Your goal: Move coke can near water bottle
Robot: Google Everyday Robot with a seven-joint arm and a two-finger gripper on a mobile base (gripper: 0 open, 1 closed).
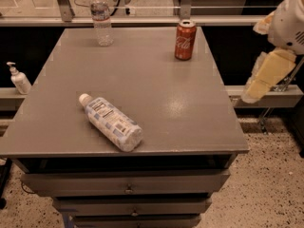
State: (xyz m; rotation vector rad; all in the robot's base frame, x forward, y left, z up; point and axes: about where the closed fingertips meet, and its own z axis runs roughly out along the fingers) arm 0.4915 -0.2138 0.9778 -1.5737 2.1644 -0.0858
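Standing upright at one o'clock on the grey table [156, 89], the coke can [185, 41] is sitting near the far edge, well apart from the water bottle [101, 18] at eleven o'clock. A fatter patterned bottle [111, 124] is lying on its side at seven o'clock, nearer the front than both, while a white pump dispenser [19, 78] is resting off the table at nine o'clock. The gripper [265, 77] is hanging beyond the table's right edge at three o'clock; it is open.
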